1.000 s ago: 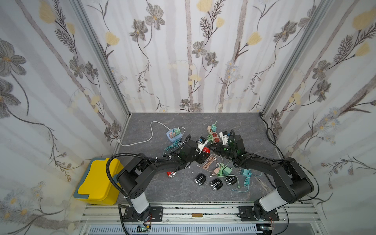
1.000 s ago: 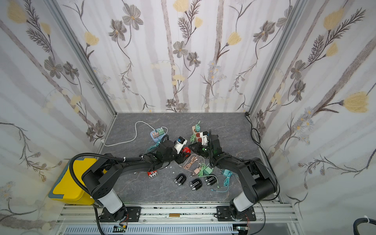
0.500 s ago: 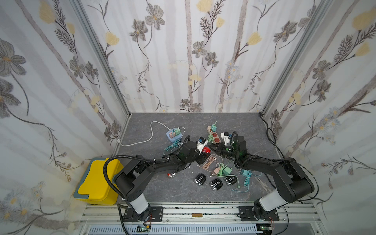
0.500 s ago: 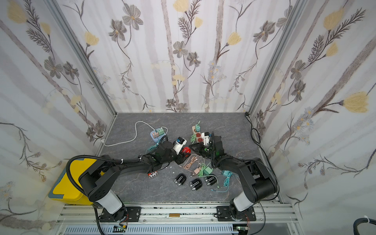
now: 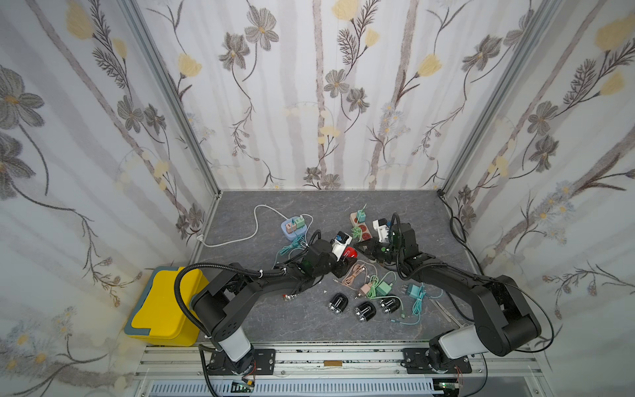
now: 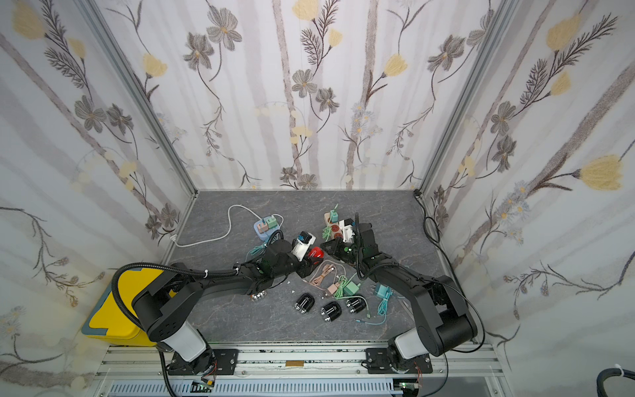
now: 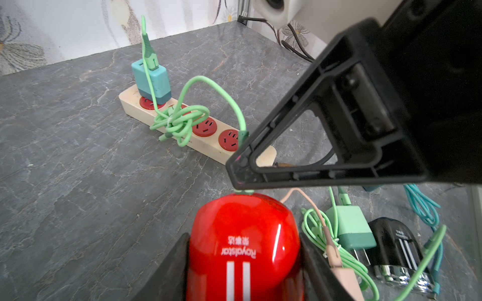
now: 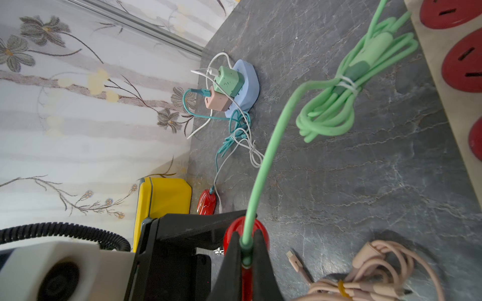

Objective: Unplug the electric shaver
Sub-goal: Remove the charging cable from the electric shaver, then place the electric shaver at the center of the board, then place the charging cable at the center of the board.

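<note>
The glossy red shaver (image 7: 242,216) is held by the left gripper (image 7: 243,239), lettering shown only from that wrist; at three o'clock its green plug (image 8: 245,242) is pinched by the right gripper (image 8: 246,251).

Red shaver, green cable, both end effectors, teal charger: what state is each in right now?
red shaver: gripped, not yet unplugged.
green cable: plug seated in red shaver, pinched.
left end effector: shut on red shaver.
right end effector: shut on green cable plug.
teal charger: plugged into power strip.
</note>
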